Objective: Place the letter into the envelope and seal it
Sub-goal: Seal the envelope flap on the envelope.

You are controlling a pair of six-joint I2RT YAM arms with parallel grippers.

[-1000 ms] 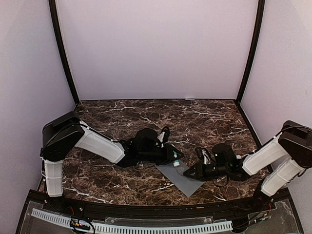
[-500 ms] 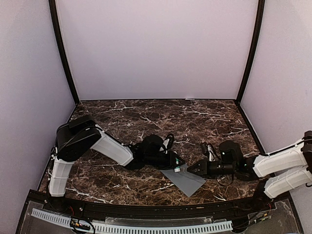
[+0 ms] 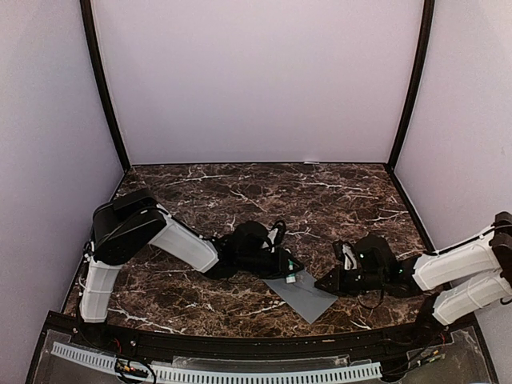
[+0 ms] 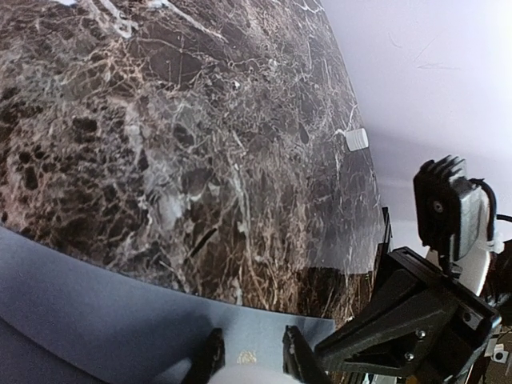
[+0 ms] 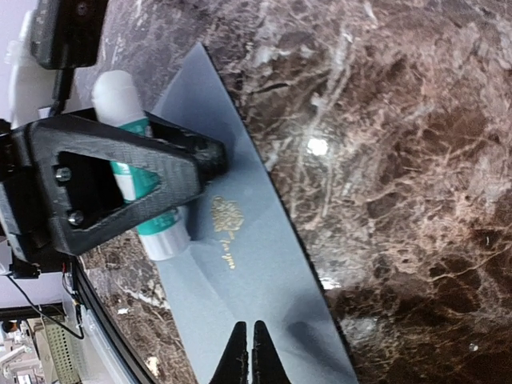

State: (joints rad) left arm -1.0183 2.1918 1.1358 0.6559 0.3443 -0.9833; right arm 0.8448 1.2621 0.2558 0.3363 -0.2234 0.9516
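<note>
The slate-grey envelope [image 3: 305, 298] lies flat on the marble near the front edge, with a small gold emblem [image 5: 226, 218] facing up. My left gripper [image 3: 290, 270] is shut on a white and teal glue stick [image 5: 160, 228], low over the envelope's far-left end [image 4: 120, 320]. My right gripper [image 5: 246, 352] is shut and empty, its tips just over the envelope's right part [image 5: 264, 272]. In the top view it sits at the envelope's right corner [image 3: 323, 283]. No letter shows in any view.
Dark marble table [image 3: 320, 200] inside a lilac-walled booth with black corner posts. A black rail [image 3: 240, 346] runs along the near edge. The two grippers are close together over the envelope, and the right one fills the right of the left wrist view [image 4: 408, 320].
The left arm swung lower early on, and the left gripper slid right along the envelope. In the last half second the right gripper drew back slightly to the right.
</note>
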